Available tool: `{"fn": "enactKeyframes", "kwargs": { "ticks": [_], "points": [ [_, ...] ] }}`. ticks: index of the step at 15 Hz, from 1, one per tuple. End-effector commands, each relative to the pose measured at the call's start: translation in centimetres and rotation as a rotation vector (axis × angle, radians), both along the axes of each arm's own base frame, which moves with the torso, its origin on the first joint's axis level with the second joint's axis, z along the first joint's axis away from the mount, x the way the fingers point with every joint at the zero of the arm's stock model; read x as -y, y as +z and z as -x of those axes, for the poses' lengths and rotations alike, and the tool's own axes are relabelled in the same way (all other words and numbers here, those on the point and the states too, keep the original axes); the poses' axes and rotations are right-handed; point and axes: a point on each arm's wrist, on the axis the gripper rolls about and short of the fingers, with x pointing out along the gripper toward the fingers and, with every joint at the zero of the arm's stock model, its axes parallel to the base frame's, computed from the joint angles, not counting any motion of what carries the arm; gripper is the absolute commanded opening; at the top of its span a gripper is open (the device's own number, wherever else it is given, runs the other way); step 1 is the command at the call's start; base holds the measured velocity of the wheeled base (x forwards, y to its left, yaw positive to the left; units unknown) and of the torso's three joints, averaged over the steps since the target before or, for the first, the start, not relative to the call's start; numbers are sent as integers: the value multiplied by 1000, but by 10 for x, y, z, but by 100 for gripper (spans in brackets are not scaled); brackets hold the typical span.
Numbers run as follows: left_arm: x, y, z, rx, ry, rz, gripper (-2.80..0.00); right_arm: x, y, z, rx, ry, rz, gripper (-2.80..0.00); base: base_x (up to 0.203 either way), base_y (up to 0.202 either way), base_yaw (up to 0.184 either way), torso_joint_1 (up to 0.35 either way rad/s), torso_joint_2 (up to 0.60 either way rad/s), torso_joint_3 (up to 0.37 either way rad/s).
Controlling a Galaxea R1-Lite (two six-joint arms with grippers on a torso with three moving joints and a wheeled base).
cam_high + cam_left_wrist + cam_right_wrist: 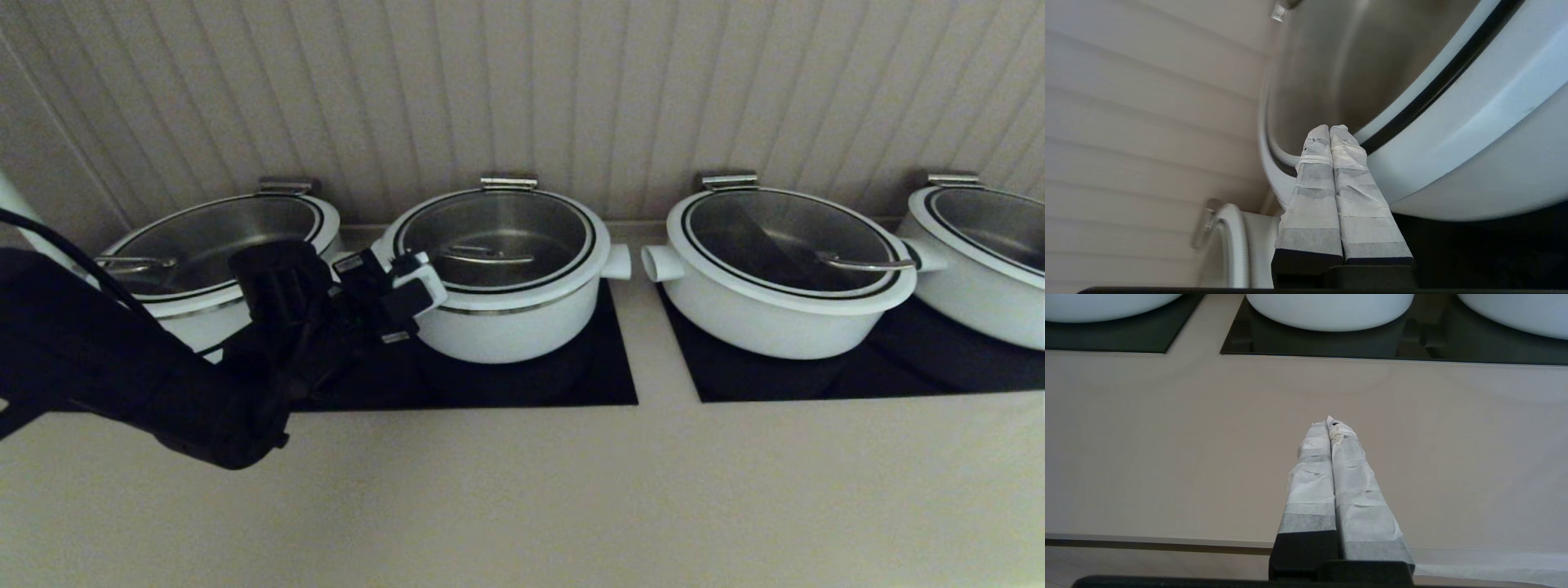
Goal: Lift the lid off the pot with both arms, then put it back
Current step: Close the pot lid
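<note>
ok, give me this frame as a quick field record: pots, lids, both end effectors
pots: four white, in a row on black cooktops along the wall
target pot: second from robot's left
lid: glass, seated on the pot
left end effector: shut, at that pot's left rim, holding nothing
right end effector: shut, empty, over the bare counter, outside the head view

We observe the white pot (510, 318) seated on a black hob panel (604, 371). Its glass lid (494, 237) lies closed and level, steel handle (490, 256) on top, hinge bracket (509, 182) behind.
</note>
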Motion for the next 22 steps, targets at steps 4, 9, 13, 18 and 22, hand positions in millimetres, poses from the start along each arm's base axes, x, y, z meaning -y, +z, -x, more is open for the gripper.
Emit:
{"fn": "enactKeyframes", "kwargs": {
  "ticks": [4, 9, 13, 18, 22],
  "points": [
    [-2, -20, 7, -34, -2, -16, -280, 0, 0, 0, -1, 1, 0, -280, 0, 0, 0, 0, 0, 0],
    [-3, -20, 7, -35, 0, -16, -280, 0, 0, 0, -1, 1, 0, -280, 0, 0, 0, 0, 0, 0],
    [-6, -21, 17, -52, 1, -20, -280, 0, 0, 0, -1, 1, 0, -280, 0, 0, 0, 0, 0, 0],
    [-8, -13, 25, -37, 3, -14, -280, 0, 0, 0, -1, 1, 1, -280, 0, 0, 0, 0, 0, 0],
    [-13, -5, 37, -26, 6, -7, -280, 0, 0, 0, -1, 1, 1, -280, 0, 0, 0, 0, 0, 0]
  ]
}}
